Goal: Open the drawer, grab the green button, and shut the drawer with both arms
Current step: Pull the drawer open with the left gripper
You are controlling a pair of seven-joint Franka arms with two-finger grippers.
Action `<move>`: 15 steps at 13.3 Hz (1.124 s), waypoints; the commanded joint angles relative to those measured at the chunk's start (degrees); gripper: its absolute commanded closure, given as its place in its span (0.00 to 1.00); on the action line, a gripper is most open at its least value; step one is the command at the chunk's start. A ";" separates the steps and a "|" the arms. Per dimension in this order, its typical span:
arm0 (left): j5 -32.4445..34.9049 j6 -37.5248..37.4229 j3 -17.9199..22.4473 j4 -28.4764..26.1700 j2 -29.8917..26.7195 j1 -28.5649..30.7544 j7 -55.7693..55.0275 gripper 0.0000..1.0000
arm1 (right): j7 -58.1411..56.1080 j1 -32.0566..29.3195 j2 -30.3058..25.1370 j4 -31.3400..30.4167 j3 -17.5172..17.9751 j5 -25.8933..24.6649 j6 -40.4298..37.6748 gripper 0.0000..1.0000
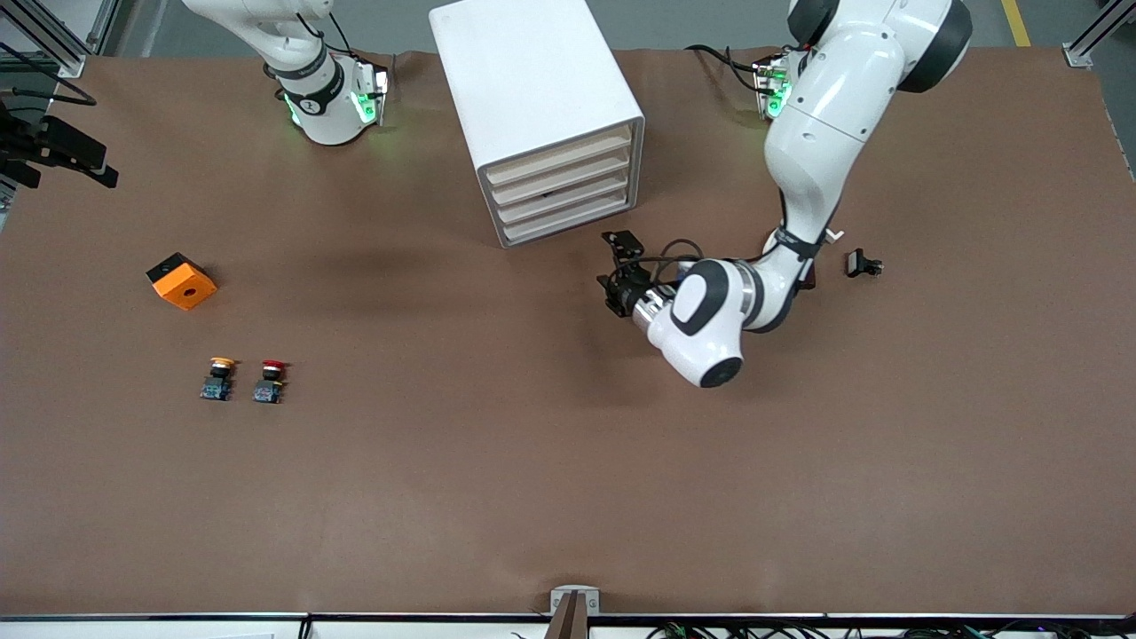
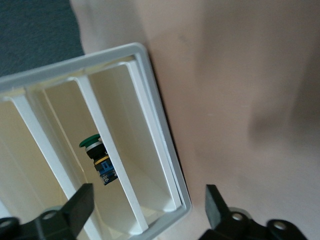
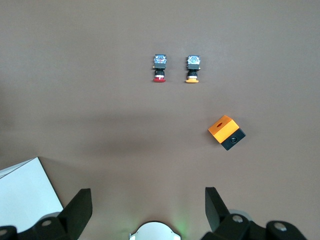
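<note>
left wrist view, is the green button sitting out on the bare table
No, the green button lies inside the white cabinet, between its shelves, with the open left gripper in front of it.

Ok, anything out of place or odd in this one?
Mildly: the cabinet sits skewed to the table edges, and a small black part lies alone toward the left arm's end. The left gripper, jaws open, is in front of the cabinet; the right gripper waits, open, above the table.
</note>
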 commanded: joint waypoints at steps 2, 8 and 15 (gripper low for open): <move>-3.01 -4.08 0.38 1.03 2.74 -3.19 -5.31 0.24 | -0.37 0.13 -1.35 -1.04 -0.27 0.32 0.03 0.00; -3.10 -10.59 0.38 -0.46 2.83 -7.15 -13.93 0.31 | -0.37 0.13 -1.35 -1.22 -0.27 0.32 0.03 0.00; -2.84 -9.98 0.38 -0.99 3.62 -7.33 -13.41 1.00 | -0.37 0.04 -1.26 -1.04 -0.27 0.32 -0.32 0.00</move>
